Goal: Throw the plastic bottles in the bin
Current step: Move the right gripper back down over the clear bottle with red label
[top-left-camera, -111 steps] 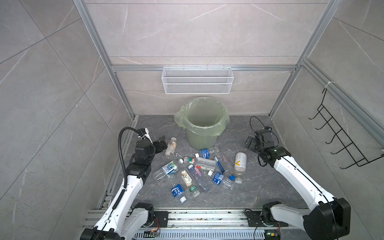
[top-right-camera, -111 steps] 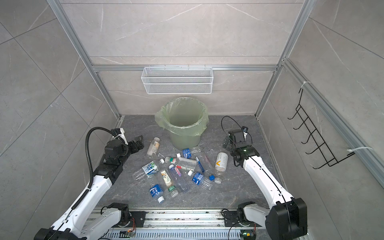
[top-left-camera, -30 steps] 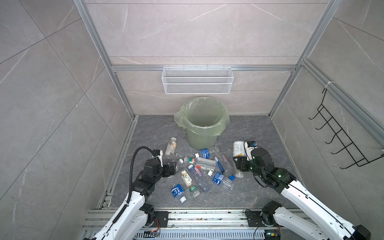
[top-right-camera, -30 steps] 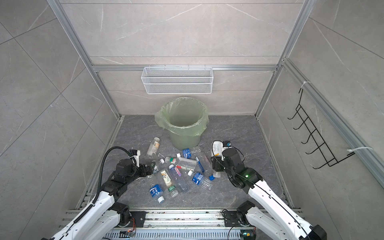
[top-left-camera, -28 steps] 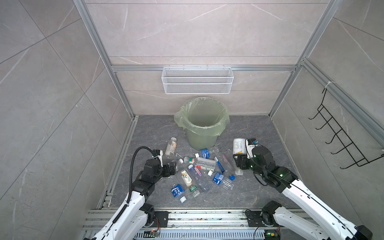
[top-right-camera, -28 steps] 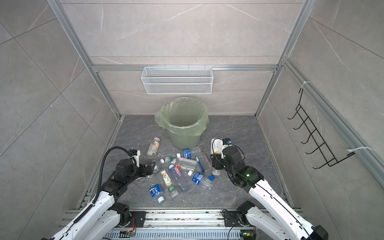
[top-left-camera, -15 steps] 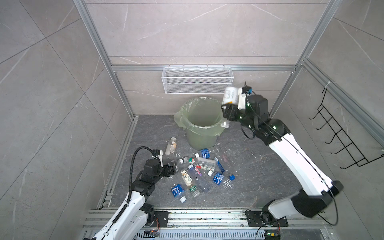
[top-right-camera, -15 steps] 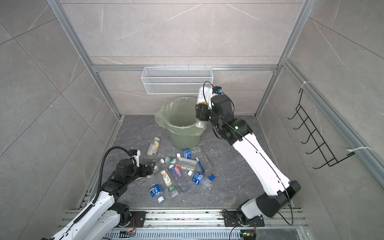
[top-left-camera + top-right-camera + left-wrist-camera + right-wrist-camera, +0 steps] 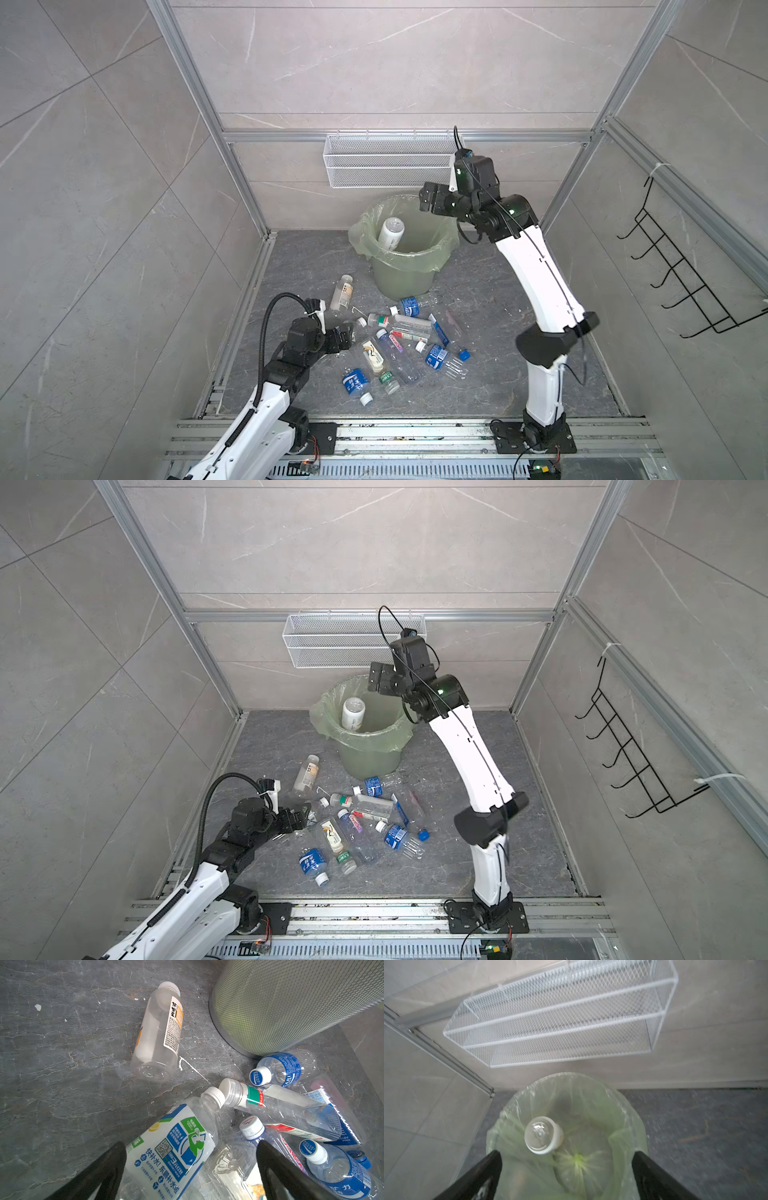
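We take the bin (image 9: 401, 278) as our mark; it stands on the grey desk (image 9: 490, 291) near the back wall. Our right arm (image 9: 536, 266) reaches up over the bin's rim on its right side. The right jaws are spread wide above the bin's mouth and hold nothing. Inside that mouth we see a whitish bottle (image 9: 390, 233) with its clear base turned upward, tilted against the green bag and well clear of the jaws.

The other plastic bottles (image 9: 399, 345) lie in a loose heap on the desk just in front of the bin. A blue-labelled bottle (image 9: 409, 306) lies right at the bin's base. An orange-labelled bottle (image 9: 341, 293) lies alone to the front left of the bin.

Our left arm (image 9: 291, 365) is low at the left edge of that heap, further from the bin. The left jaws are spread on either side of a bottle with a white, blue and green label (image 9: 172, 1147). We cannot tell whether they touch it.

A white wire basket (image 9: 386, 166) hangs on the wall above and behind the bin.
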Robot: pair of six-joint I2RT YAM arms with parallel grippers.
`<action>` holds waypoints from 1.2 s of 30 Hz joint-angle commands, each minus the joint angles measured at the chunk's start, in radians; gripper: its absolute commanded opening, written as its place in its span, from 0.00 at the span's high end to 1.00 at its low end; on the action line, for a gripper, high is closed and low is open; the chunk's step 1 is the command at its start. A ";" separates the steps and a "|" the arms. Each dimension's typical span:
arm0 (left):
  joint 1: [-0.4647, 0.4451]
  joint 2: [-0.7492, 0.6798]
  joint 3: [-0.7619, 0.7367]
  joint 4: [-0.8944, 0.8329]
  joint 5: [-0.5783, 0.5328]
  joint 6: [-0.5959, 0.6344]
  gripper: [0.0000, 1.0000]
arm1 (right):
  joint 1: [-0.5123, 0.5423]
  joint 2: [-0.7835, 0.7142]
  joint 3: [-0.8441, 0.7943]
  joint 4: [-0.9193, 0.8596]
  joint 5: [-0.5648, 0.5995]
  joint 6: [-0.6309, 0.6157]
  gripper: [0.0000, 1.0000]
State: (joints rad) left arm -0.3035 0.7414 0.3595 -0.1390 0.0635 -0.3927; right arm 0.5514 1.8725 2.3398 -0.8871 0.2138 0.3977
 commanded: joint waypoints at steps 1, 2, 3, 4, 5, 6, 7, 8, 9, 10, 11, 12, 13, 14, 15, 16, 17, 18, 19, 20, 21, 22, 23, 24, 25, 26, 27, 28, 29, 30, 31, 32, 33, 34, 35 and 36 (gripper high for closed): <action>-0.001 -0.029 -0.012 0.038 0.011 0.008 0.00 | 0.006 -0.220 -0.264 0.234 -0.009 -0.050 0.01; 0.000 -0.041 -0.018 0.044 0.024 0.011 0.00 | 0.006 -0.250 -0.299 0.231 -0.003 -0.062 0.01; 0.000 -0.051 -0.024 0.054 0.041 0.015 0.00 | 0.006 -0.269 -0.318 0.214 0.002 -0.070 0.01; 0.000 -0.062 -0.031 0.065 0.062 0.023 0.00 | 0.006 -0.287 -0.339 0.199 0.004 -0.079 0.01; 0.000 -0.072 -0.036 0.073 0.084 0.031 0.00 | 0.006 -0.307 -0.372 0.195 0.004 -0.087 0.01; 0.000 -0.079 -0.040 0.077 0.092 0.035 0.00 | 0.006 -0.326 -0.407 0.198 0.008 -0.093 0.01; -0.001 -0.088 -0.040 0.079 0.104 0.043 0.00 | 0.006 -0.349 -0.449 0.203 0.016 -0.096 0.01; 0.000 -0.094 -0.044 0.084 0.110 0.047 0.00 | 0.006 -0.375 -0.495 0.209 0.021 -0.098 0.01; 0.000 -0.099 -0.047 0.087 0.102 0.048 0.00 | 0.006 -0.395 -0.537 0.217 0.022 -0.099 0.01; -0.001 -0.106 -0.050 0.090 0.096 0.054 0.00 | 0.006 -0.422 -0.588 0.230 0.022 -0.102 0.01; 0.000 -0.110 -0.053 0.094 0.096 0.057 0.00 | 0.006 -0.450 -0.631 0.241 0.021 -0.102 0.01; 0.000 -0.110 -0.054 0.096 0.094 0.064 0.00 | 0.006 -0.472 -0.675 0.250 0.020 -0.102 0.01; -0.002 -0.106 -0.052 0.095 0.084 0.069 0.00 | 0.006 -0.497 -0.720 0.258 0.017 -0.103 0.01; -0.003 -0.101 -0.047 0.088 0.072 0.068 0.00 | 0.005 -0.522 -0.766 0.264 0.012 -0.103 0.01; -0.006 -0.095 -0.043 0.082 0.059 0.068 0.00 | 0.005 -0.541 -0.805 0.267 0.010 -0.103 0.01; -0.014 -0.087 -0.037 0.078 0.044 0.068 0.00 | 0.006 -0.563 -0.847 0.268 0.009 -0.103 0.01; -0.026 -0.078 -0.029 0.071 0.024 0.067 0.00 | 0.007 -0.583 -0.890 0.270 0.006 -0.102 0.01; -0.038 -0.070 -0.022 0.066 0.009 0.072 0.00 | 0.006 -0.602 -0.931 0.271 0.002 -0.100 0.01; -0.057 -0.061 -0.014 0.064 -0.008 0.075 0.00 | 0.005 -0.621 -0.974 0.272 0.002 -0.096 0.01; -0.076 -0.051 -0.005 0.059 -0.029 0.079 0.00 | 0.006 -0.639 -1.016 0.271 0.002 -0.091 0.01; -0.093 -0.042 0.005 0.050 -0.046 0.080 0.00 | 0.006 -0.655 -1.046 0.271 0.004 -0.088 0.01; -0.111 -0.031 0.015 0.041 -0.061 0.086 0.00 | 0.006 -0.674 -1.086 0.270 0.004 -0.083 0.01; -0.130 -0.024 0.025 0.033 -0.080 0.086 0.00 | 0.006 -0.692 -1.125 0.271 0.006 -0.080 0.01; -0.144 -0.020 0.034 0.025 -0.092 0.087 0.00 | 0.006 -0.708 -1.159 0.272 0.007 -0.077 0.01; -0.159 -0.015 0.045 0.017 -0.104 0.087 0.00 | 0.006 -0.727 -1.193 0.274 0.009 -0.073 0.01; -0.169 -0.010 0.055 0.010 -0.111 0.085 0.00 | 0.005 -0.740 -1.219 0.274 0.009 -0.070 0.01; -0.179 -0.002 0.068 0.002 -0.115 0.083 0.00 | 0.005 -0.755 -1.246 0.273 0.007 -0.068 0.01; -0.190 0.008 0.081 -0.004 -0.120 0.081 0.00 | 0.005 -0.765 -1.270 0.269 0.005 -0.067 0.00; -0.198 0.019 0.091 -0.010 -0.124 0.078 0.00 | 0.007 -0.774 -1.286 0.266 0.000 -0.066 0.01; -0.209 0.031 0.102 -0.012 -0.129 0.077 0.00 | 0.006 -0.781 -1.306 0.263 -0.012 -0.068 0.01; -0.220 0.040 0.109 -0.014 -0.133 0.078 0.00 | 0.006 -0.786 -1.321 0.261 -0.028 -0.071 0.02; -0.229 0.047 0.116 -0.016 -0.139 0.077 0.01 | 0.006 -0.790 -1.335 0.261 -0.041 -0.074 0.02; -0.238 0.056 0.124 -0.020 -0.146 0.077 0.01 | 0.007 -0.792 -1.348 0.260 -0.061 -0.076 0.03; -0.246 0.064 0.134 -0.025 -0.148 0.078 0.02 | 0.006 -0.795 -1.360 0.258 -0.075 -0.078 0.04; -0.252 0.074 0.141 -0.030 -0.151 0.078 0.02 | 0.006 -0.797 -1.371 0.256 -0.082 -0.079 0.05; -0.258 0.084 0.153 -0.039 -0.155 0.079 0.03 | 0.007 -0.799 -1.383 0.254 -0.087 -0.077 0.06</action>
State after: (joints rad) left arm -0.5465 0.8097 0.4644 -0.1566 -0.0574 -0.3363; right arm 0.5514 1.0916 0.9871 -0.6304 0.1669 0.3176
